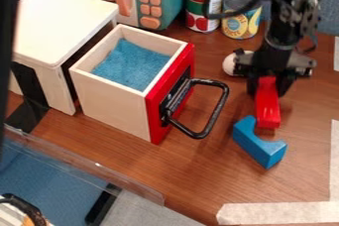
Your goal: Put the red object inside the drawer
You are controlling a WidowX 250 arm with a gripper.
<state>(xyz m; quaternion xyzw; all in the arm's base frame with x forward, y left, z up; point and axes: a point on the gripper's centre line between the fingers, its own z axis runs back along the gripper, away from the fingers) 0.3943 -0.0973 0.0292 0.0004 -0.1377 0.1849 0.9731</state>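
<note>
And the black two-finger gripper (269, 89) pinches the glossy red block (267, 108), out near the open, red-fronted wooden drawer (159, 116)!

Black two-finger gripper (269, 90), right of centre, clamps the elongated red block (267, 108) near the curved blue block (260, 144). Left of centre: open wooden drawer (109, 102), blue lining (132, 64), red front (157, 116), black metal handle (216, 112).
</note>
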